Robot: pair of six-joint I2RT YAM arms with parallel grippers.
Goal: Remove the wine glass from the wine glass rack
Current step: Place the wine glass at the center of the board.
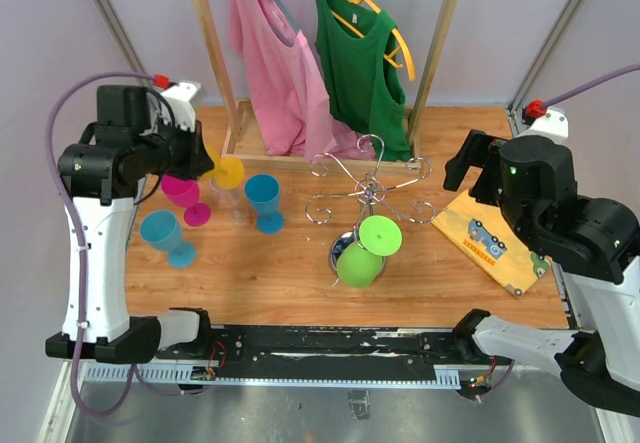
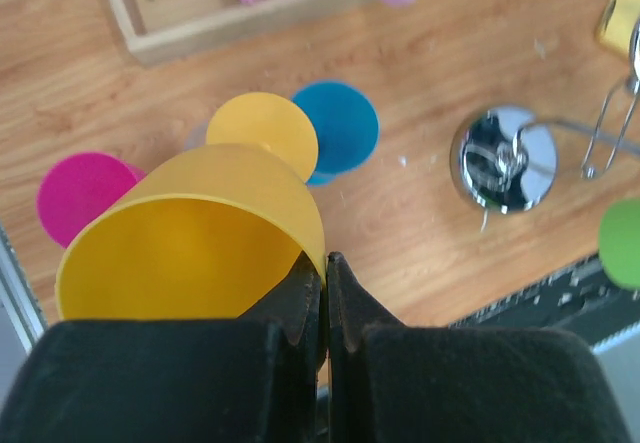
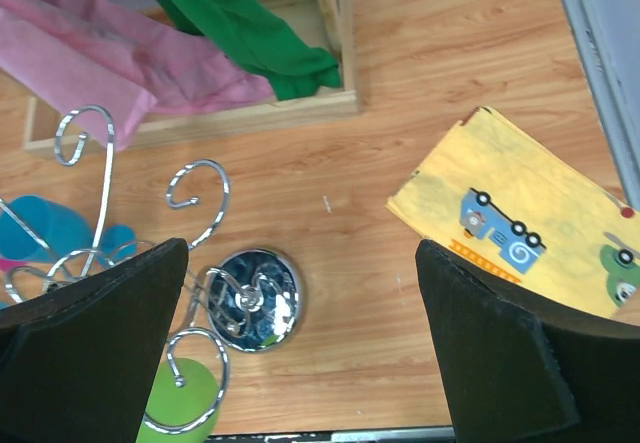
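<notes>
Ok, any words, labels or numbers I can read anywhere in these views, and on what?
None readable in any view.
The yellow cloth carries only a cartoon train print, with no letters I can make out.

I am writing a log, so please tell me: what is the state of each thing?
wine glass rack: upright
green wine glass: hanging upside down on it
yellow wine glass: tilted, rim pinched
left hand: shut on it
right hand: open, empty
pink shirt: hanging
</notes>
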